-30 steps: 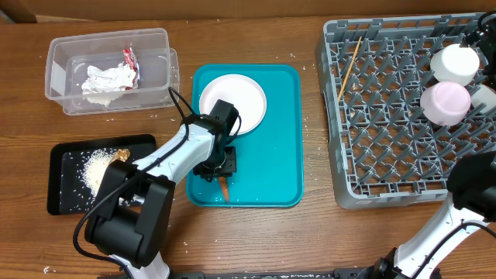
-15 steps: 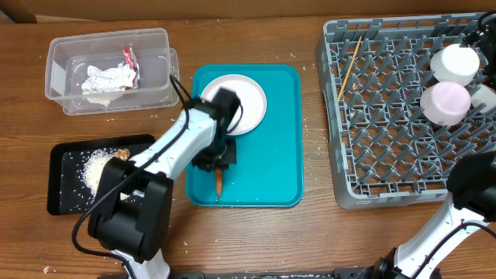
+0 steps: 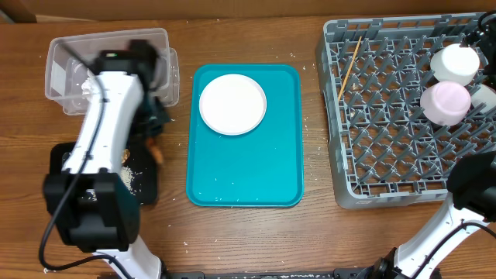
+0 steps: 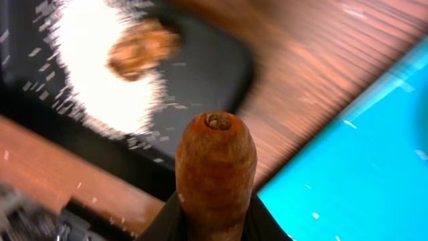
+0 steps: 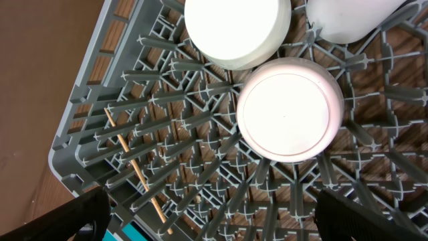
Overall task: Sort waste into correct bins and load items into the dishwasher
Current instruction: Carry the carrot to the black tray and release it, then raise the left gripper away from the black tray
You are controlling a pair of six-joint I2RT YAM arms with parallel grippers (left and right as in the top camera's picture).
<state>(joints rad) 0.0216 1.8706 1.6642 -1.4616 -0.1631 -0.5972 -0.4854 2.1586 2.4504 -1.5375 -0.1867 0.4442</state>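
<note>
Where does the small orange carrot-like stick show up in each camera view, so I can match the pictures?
Overhead: the small orange carrot-like stick is left of centre, by the right edge of the shallow black rectangular tray.
Left wrist: bottom centre, end-on, clamped in the left gripper.
Right wrist: not in it.
Shared landmark: the teal serving tray, at the right in the left wrist view, a bottom-left sliver in the right wrist view.
</note>
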